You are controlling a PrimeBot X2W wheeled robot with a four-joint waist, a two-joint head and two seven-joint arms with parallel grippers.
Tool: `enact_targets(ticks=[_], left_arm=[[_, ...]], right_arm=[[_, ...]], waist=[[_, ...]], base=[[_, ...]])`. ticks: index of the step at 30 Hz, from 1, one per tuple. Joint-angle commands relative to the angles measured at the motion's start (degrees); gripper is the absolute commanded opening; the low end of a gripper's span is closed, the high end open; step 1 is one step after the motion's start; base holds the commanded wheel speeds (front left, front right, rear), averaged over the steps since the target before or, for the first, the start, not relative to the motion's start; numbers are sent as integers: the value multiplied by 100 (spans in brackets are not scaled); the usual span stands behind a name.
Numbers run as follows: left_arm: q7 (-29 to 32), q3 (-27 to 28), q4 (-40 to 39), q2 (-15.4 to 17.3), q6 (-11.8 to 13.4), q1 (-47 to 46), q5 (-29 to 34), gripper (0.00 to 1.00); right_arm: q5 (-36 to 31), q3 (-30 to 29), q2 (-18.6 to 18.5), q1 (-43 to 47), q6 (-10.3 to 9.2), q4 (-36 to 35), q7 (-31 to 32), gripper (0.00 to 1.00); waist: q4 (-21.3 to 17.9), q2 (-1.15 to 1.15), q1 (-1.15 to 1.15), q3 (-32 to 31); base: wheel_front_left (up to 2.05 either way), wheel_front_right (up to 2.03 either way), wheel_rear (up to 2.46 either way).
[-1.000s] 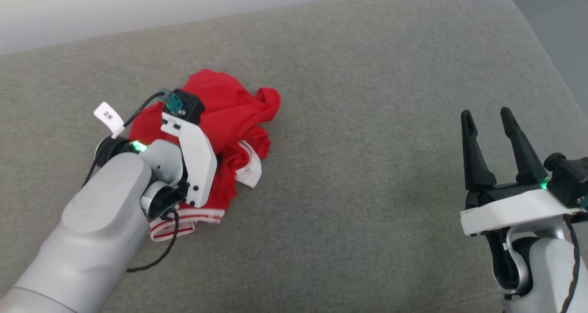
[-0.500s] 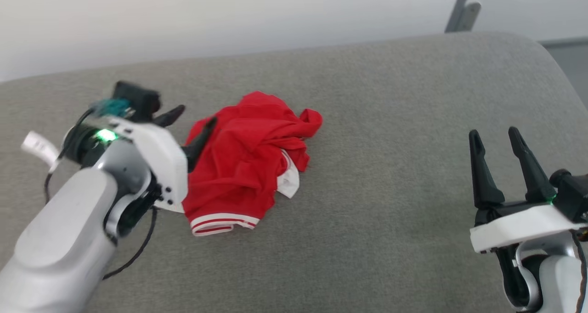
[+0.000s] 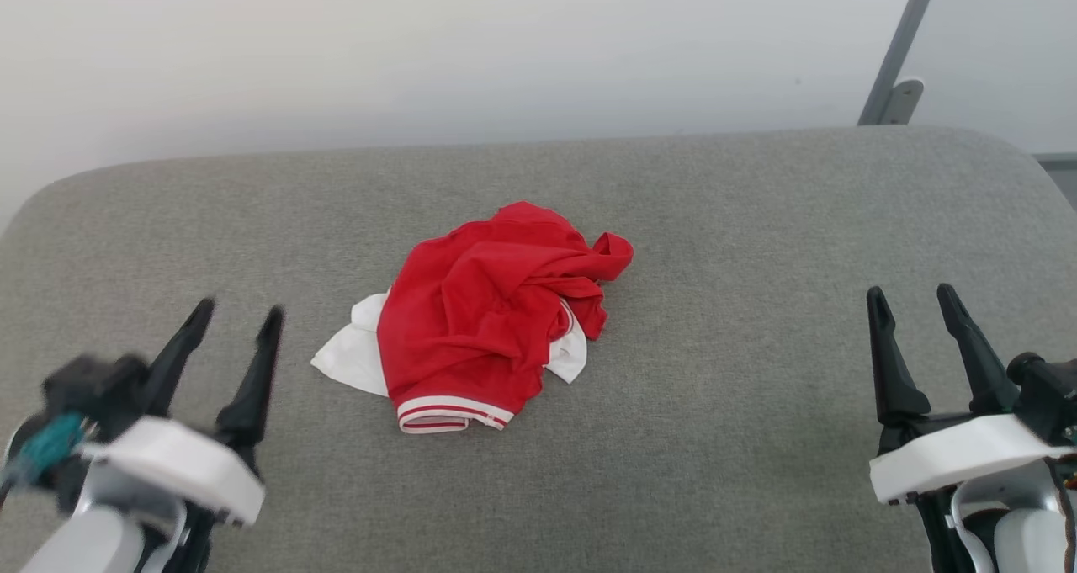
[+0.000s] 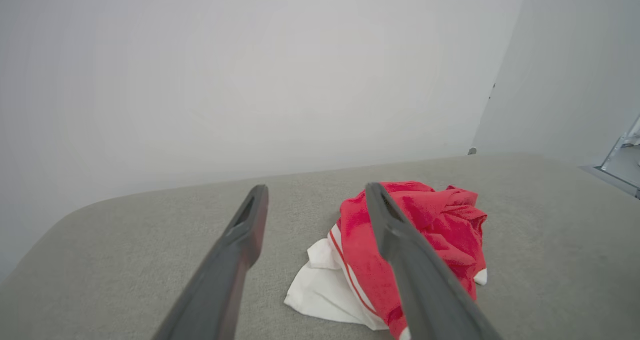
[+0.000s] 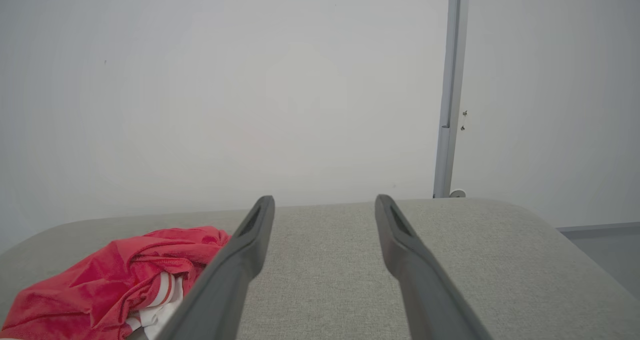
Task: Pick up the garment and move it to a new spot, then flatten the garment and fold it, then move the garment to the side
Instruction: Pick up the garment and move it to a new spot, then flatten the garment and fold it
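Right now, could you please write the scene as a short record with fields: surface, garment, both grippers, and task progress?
surface: grey cushion, with a pale wall behind it
garment: red and white, crumpled in a heap near the middle of the cushion; white part at its left, striped trim at its near edge
left gripper: open, empty, apart from the garment, to its left
right gripper: open, empty, far to the garment's right
progress: not yet flattened or folded

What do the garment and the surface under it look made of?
The garment: soft, thin, matte fabric, likely a cotton-type knit; it lies crumpled in loose folds, with striped trim at one edge. The surface: grey matte upholstery cloth, seemingly padded; it has a fine flecked weave and rounded corners.
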Motion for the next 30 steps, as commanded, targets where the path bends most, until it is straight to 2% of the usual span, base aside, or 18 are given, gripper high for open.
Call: enact_targets(ticks=[1,5,8,13,20,25,30], left_arm=[[-152,115,-105,51,94,273,-81,100],[-415,383,-297,40,262,941,-76,100],[-497,646,-362,-46,270,1364,5,100],[-516,1344,-400,-481,-49,1936,274,100],[-518,2236,-334,-1142,-687,2486,768,100],[-518,2609,-270,-1521,-1024,2631,1040,100],[-518,2830,-232,-1834,-1226,2658,1270,100]], right_arm=[[-21,-22,-1,84,-2,15,-31,100],[-36,-65,14,181,-2,26,-22,100],[-37,-60,38,241,-2,47,-13,100],[-38,-53,54,280,-2,83,-50,100],[-40,-92,87,372,-2,121,-85,100],[-51,-87,104,399,-2,119,-75,100],[-60,-117,129,426,-2,111,-77,100]], waist=[[55,0,0,-46],[117,0,0,-102],[156,0,0,-121],[212,0,0,-134],[289,0,0,-169],[311,0,0,-204],[301,0,0,-228]], base=[[0,0,0],[0,0,0],[0,0,0],[0,0,0],[0,0,0],[0,0,0],[0,0,0]])
